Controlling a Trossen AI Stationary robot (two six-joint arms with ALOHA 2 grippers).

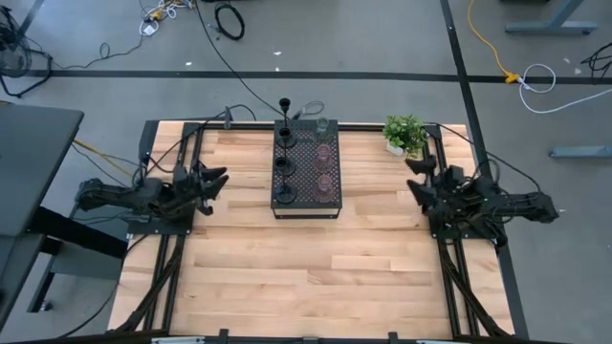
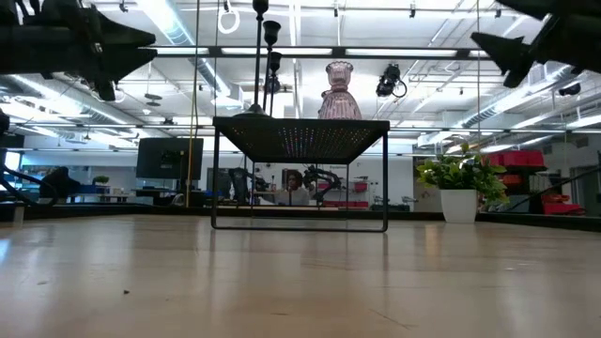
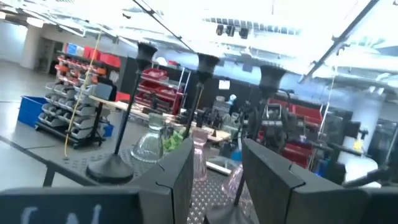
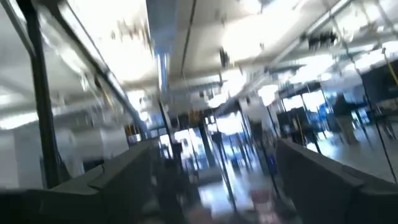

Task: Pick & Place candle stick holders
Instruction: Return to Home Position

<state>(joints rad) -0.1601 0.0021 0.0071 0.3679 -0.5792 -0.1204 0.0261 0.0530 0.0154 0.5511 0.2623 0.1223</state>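
Observation:
Three black thin-stemmed holders (image 1: pixel 284 134) (image 1: pixel 283 164) (image 1: pixel 285 195) stand by their round bases in a row on the left half of the black perforated block (image 1: pixel 306 205). Three low round holders stand on its right half, two reddish-pink (image 1: pixel 325 153) (image 1: pixel 325 181) and one paler (image 1: pixel 322 125). My left gripper (image 1: pixel 218 182) is open and empty, above the table to the left of the block. Its wrist view (image 3: pixel 217 168) looks at the stems (image 3: pixel 202 68). My right gripper (image 1: pixel 413 177) is open and empty, to the right of the block; it also shows in its wrist view (image 4: pixel 211 180).
A small green potted plant (image 1: pixel 404 134) stands at the table's far right, close to my right gripper. The block stands on thin legs (image 2: pixel 214 178) above the wooden table. Bare wood (image 1: pixel 306 277) lies between the block and the near edge.

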